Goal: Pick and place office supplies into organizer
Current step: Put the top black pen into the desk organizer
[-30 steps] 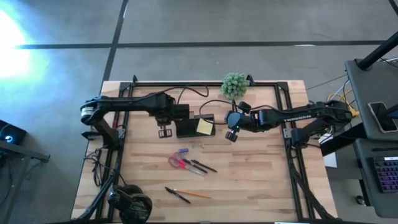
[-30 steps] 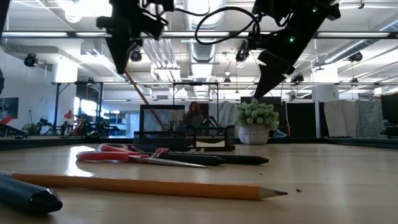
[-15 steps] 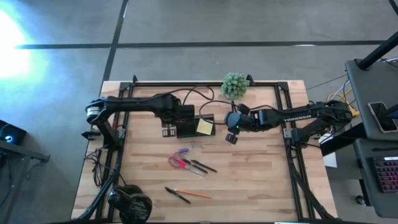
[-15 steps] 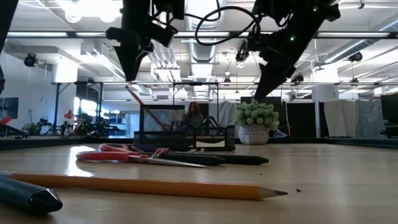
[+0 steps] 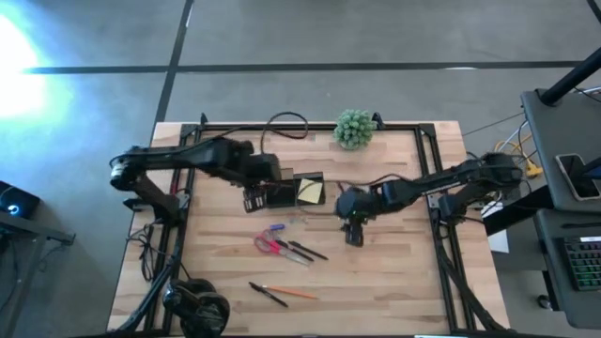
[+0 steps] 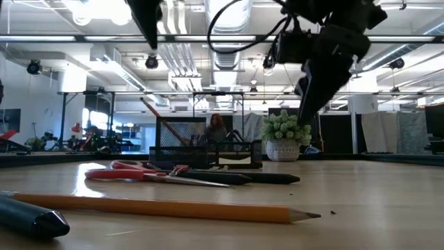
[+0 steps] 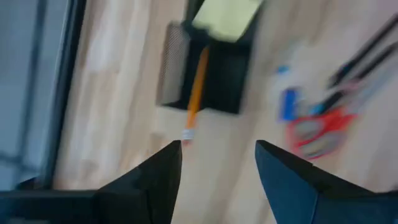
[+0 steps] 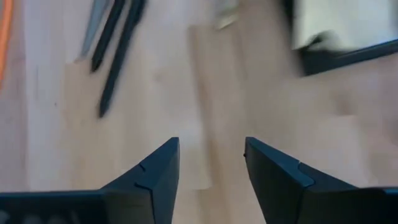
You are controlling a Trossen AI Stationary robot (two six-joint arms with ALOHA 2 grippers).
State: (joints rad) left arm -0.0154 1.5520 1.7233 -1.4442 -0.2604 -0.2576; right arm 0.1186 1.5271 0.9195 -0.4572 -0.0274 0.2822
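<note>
The black organizer (image 5: 286,192) stands at the table's middle, with the yellow sticky-note pad (image 5: 309,191) in its right end. An orange pencil (image 7: 196,87) stands slanted in the tall mesh compartment (image 6: 179,132), its eraser end leaning out over the wall. My left gripper (image 7: 217,155) hangs open above the organizer's left end. My right gripper (image 5: 354,231) is open above bare wood to the right of the organizer. Red scissors (image 5: 269,246), two dark pens (image 5: 304,251) and a small blue item (image 5: 274,227) lie on the table in front of the organizer. Another pencil and pen (image 5: 282,293) lie nearer the front edge.
A green ball-shaped plant (image 5: 354,127) in a pot stands at the far edge. Black headphones (image 5: 197,306) lie at the near left corner. Bare wood (image 5: 394,282) stretches across the table's right half.
My left gripper has let go of the orange pencil and risen away from it; the pencil stays leaning in the organizer's tall compartment. My right gripper has moved toward the table's near edge and sunk a little, tipping further downward.
</note>
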